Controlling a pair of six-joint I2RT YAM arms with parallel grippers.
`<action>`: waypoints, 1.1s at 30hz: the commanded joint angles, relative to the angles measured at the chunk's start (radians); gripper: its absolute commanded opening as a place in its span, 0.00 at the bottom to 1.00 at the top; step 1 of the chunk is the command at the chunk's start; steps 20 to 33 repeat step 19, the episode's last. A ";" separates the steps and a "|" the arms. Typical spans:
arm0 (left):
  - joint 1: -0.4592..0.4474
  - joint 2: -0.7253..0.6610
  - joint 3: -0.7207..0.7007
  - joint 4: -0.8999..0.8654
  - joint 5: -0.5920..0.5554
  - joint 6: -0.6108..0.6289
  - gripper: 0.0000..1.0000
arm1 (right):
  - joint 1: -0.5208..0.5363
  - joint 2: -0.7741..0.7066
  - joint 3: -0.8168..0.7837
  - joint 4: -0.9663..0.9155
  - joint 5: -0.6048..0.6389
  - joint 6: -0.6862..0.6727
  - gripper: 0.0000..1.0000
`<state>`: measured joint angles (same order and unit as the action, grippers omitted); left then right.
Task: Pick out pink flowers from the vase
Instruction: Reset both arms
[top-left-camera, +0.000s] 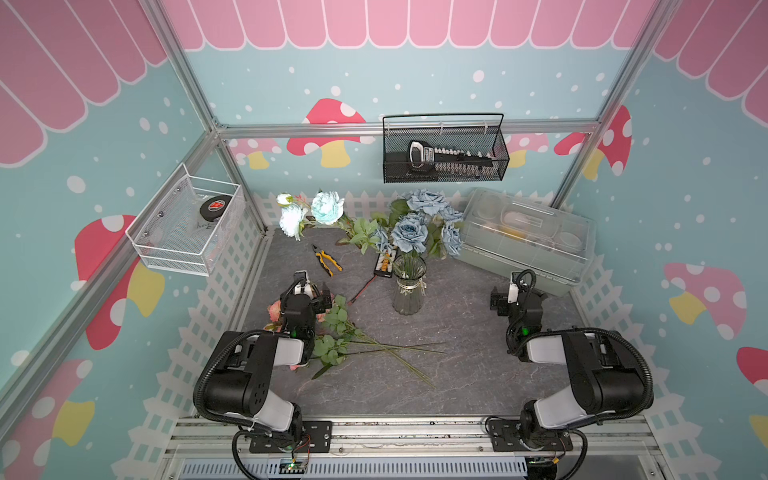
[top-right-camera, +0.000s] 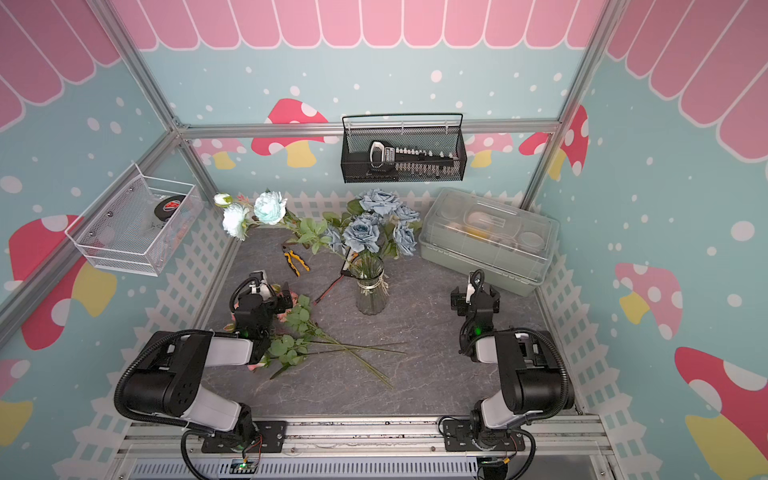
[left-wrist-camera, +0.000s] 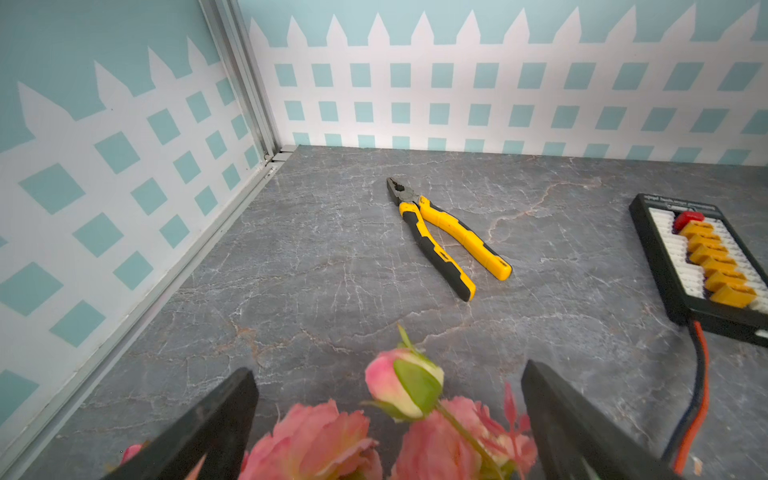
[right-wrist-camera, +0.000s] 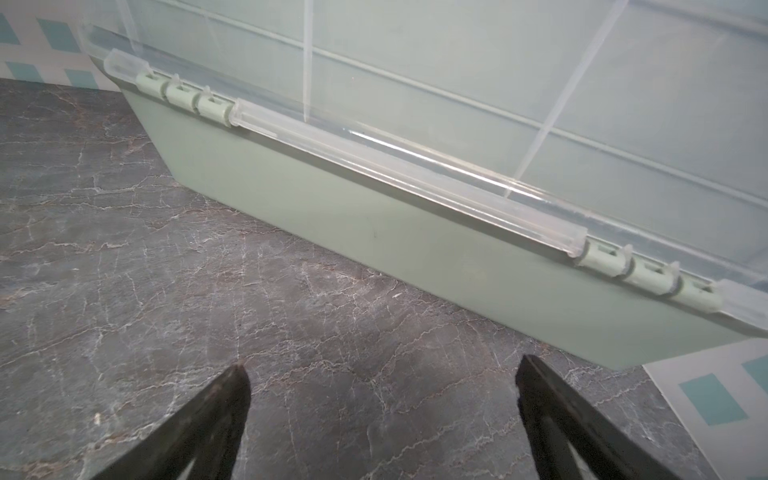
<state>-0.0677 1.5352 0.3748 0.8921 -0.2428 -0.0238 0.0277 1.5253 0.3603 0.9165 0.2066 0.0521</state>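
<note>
The pink flowers (top-left-camera: 275, 311) lie flat on the grey table at the left. Their green stems (top-left-camera: 386, 350) fan out toward the middle, seen in both top views (top-right-camera: 357, 348). My left gripper (top-left-camera: 321, 298) hovers open right over the blooms. In the left wrist view, coral blooms (left-wrist-camera: 316, 440) and a bud (left-wrist-camera: 401, 386) lie between and below its spread fingers (left-wrist-camera: 232, 407), and the left gripper (left-wrist-camera: 387, 369) grips nothing. The vase (top-left-camera: 409, 291) stands mid-table holding grey-blue roses (top-left-camera: 409, 232) and leaning aqua blooms (top-left-camera: 328, 207). My right gripper (top-left-camera: 498, 301) is open and empty over bare table (right-wrist-camera: 380, 370).
Yellow pliers (top-left-camera: 326, 259) (left-wrist-camera: 440, 237) and a black connector board (top-left-camera: 384, 264) (left-wrist-camera: 702, 266) with a red-black cable lie behind the left gripper. A lidded green plastic box (top-left-camera: 523, 237) (right-wrist-camera: 374, 216) fills the back right. Wire baskets (top-left-camera: 444, 153) (top-left-camera: 187, 224) hang on the walls.
</note>
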 joint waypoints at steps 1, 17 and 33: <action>0.008 -0.001 0.019 -0.017 0.037 -0.004 0.99 | 0.001 -0.004 -0.005 0.006 -0.013 -0.020 0.99; 0.009 -0.003 0.021 -0.023 0.038 -0.006 0.99 | 0.002 0.001 0.003 -0.002 -0.016 -0.021 0.99; 0.012 -0.003 0.023 -0.025 0.041 -0.005 0.99 | 0.001 -0.003 -0.001 -0.003 -0.015 -0.020 0.99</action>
